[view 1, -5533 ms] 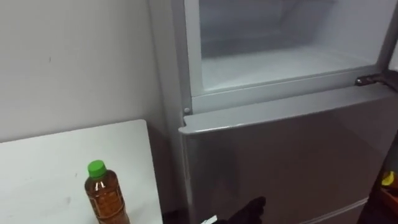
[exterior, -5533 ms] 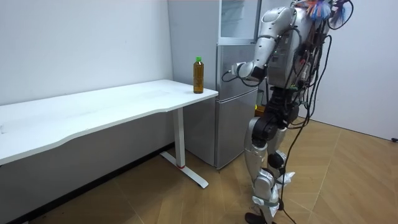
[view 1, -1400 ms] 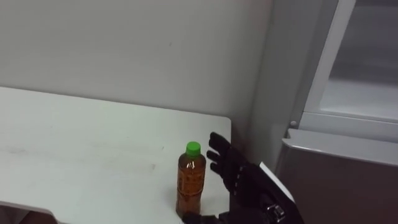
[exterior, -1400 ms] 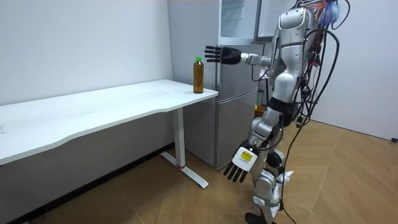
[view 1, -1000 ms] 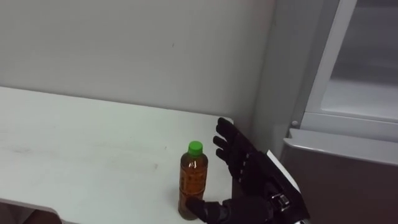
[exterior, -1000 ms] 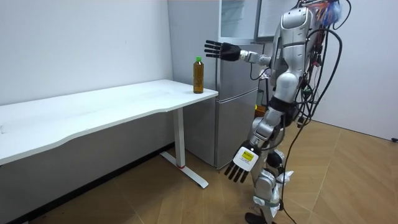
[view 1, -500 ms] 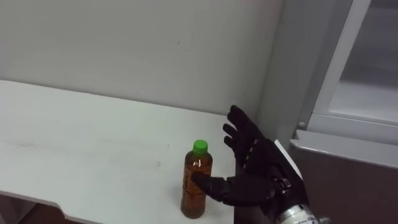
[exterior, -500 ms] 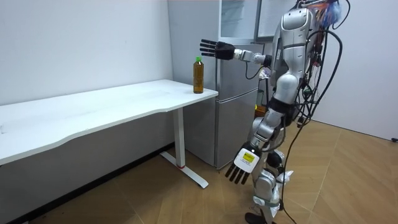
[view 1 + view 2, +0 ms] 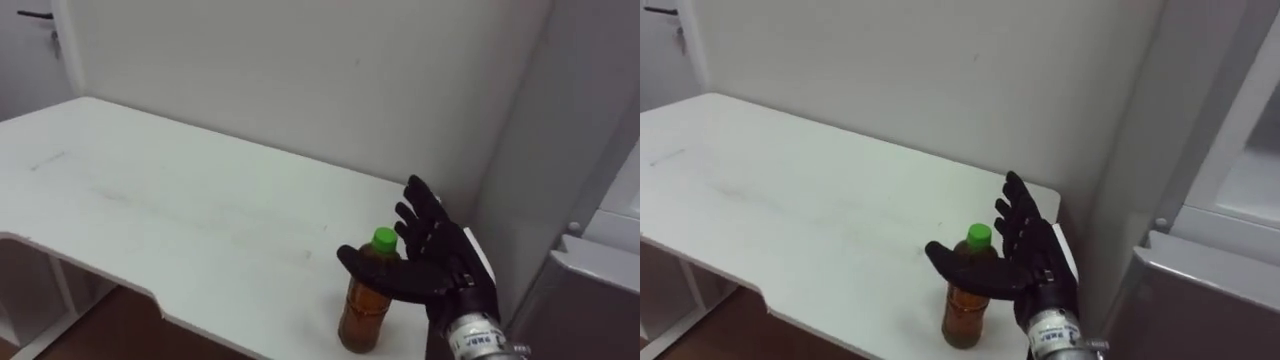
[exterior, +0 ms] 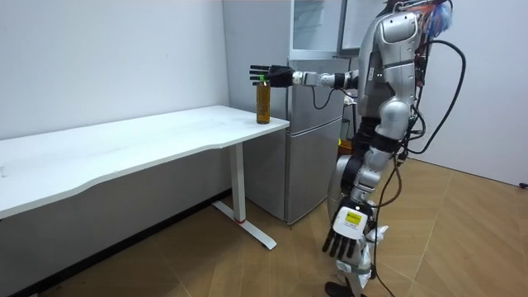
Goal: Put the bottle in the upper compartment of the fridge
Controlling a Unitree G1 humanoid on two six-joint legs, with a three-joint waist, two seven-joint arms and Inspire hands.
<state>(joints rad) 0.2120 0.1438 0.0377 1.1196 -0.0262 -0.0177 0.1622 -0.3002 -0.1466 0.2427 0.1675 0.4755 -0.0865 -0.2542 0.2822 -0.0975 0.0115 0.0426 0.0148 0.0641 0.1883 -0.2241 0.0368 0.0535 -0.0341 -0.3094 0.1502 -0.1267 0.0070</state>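
A brown bottle [image 9: 360, 318] with a green cap [image 9: 384, 238] stands upright near the right end of the white table [image 9: 180, 220]. My right hand [image 9: 435, 262] is open just right of the bottle at cap height, palm facing it. Its thumb reaches across the front of the bottle's neck, and its straight fingers rise behind the cap. In the room view the hand [image 10: 266, 76] hovers at the top of the bottle [image 10: 263, 103]. My left hand [image 10: 345, 233] hangs open by my leg. I stand in front of the fridge, turned toward the table.
The grey fridge [image 10: 318, 124] stands against the table's right end, its upper compartment [image 10: 318, 25] open. Its front corner [image 9: 1210, 270] lies just right of my arm. A white wall runs behind the table. The table stretches far to the left.
My right hand has moved left and closed in on the bottle, its thumb now in front of the neck. The head view has swung left. My left hand has shifted slightly by my leg.
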